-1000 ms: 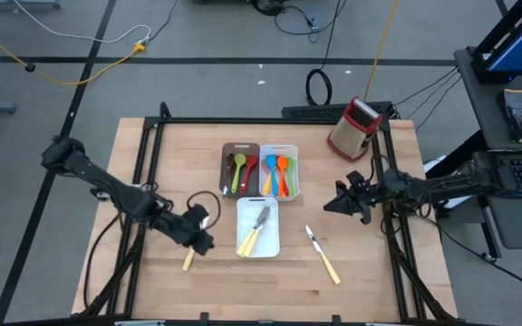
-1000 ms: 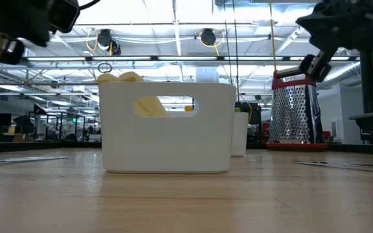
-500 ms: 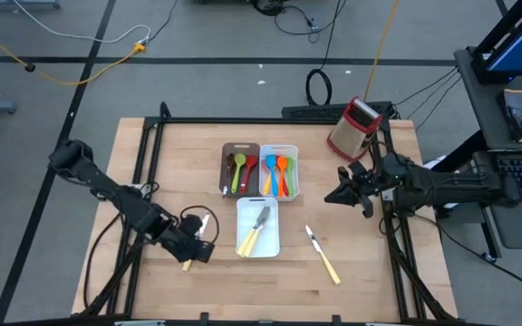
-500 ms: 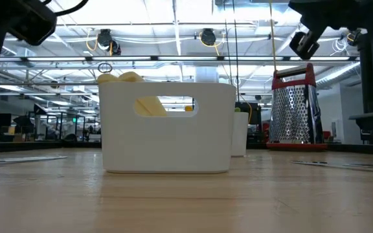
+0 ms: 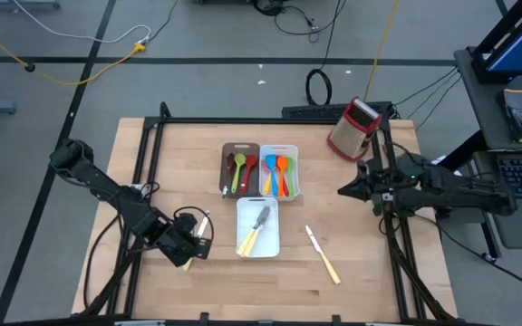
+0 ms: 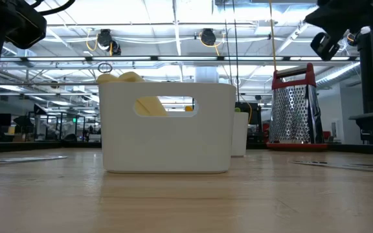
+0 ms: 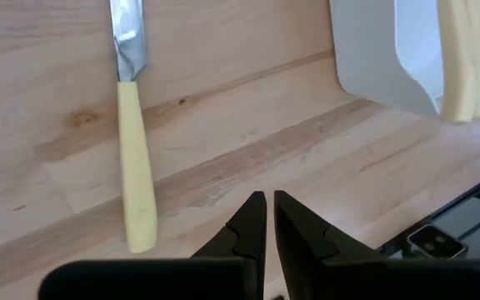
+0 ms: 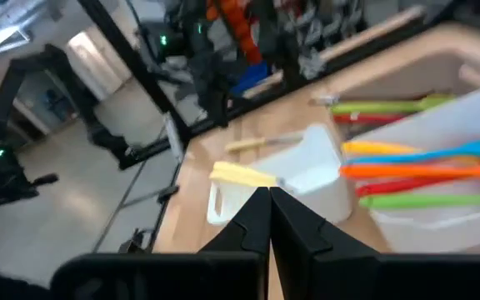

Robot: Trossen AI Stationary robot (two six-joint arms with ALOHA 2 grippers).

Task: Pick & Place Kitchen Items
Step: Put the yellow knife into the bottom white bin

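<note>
A knife with a cream handle [image 7: 136,179] lies flat on the table at the near left; it also shows in the high view [image 5: 188,263]. My left gripper [image 7: 267,204] is shut and empty, hovering just beside that handle [image 5: 191,248]. A second cream-handled knife [image 5: 323,256] lies on the table at the near right. My right gripper [image 5: 343,192] is shut and empty, raised above the table's right side [image 8: 267,200]. Two more knives lie in the near white tray [image 5: 270,243].
A far white tray [image 5: 292,172] holds blue and orange spoons. A dark-brown tray [image 5: 228,150] beside it holds red, green and brown utensils. The red-and-metal grater [image 5: 352,127] stands at the far right. Bare wood lies along the near edge.
My left gripper has gone a little toward the table's near left, over the left knife, which has stayed in place. My right gripper has gone up and toward the table's right edge.
</note>
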